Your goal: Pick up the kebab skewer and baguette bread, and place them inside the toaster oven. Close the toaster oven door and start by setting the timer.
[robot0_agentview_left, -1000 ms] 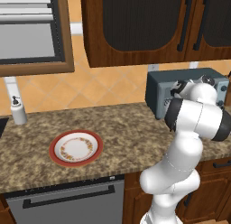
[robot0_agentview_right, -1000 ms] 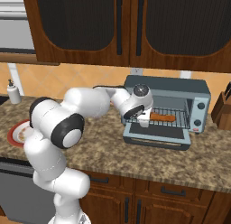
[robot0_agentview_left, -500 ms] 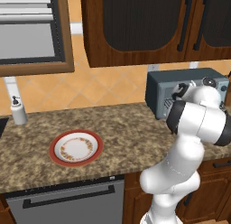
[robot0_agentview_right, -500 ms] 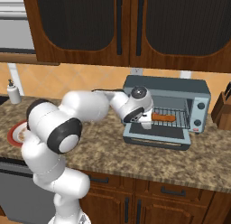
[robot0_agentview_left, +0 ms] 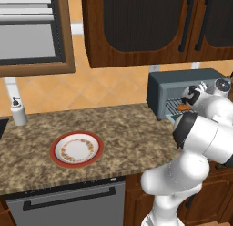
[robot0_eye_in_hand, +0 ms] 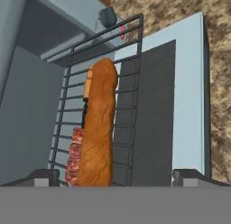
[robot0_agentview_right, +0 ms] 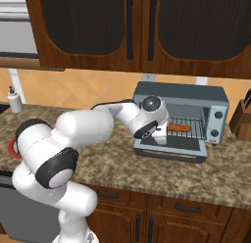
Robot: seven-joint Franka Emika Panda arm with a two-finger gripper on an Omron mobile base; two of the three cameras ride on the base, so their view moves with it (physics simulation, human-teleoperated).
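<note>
The pincer (robot0_agentview_right: 161, 134) stands spread wide and grasps nothing, poised at the mouth of the toaster oven (robot0_agentview_right: 184, 97). On the wire rack (robot0_eye_in_hand: 126, 123) inside lies the baguette bread (robot0_eye_in_hand: 99, 128), with the kebab skewer (robot0_eye_in_hand: 75, 155) just beside it (partly hidden by the loaf). The toaster oven door (robot0_eye_in_hand: 185, 96) hangs open, flat over the counter (robot0_agentview_right: 220, 176). A red-rimmed plate (robot0_agentview_left: 76, 149) sits well apart.

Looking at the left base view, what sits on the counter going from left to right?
Soap bottle → plate → toaster oven, with the robot's arm in front of it.
</note>
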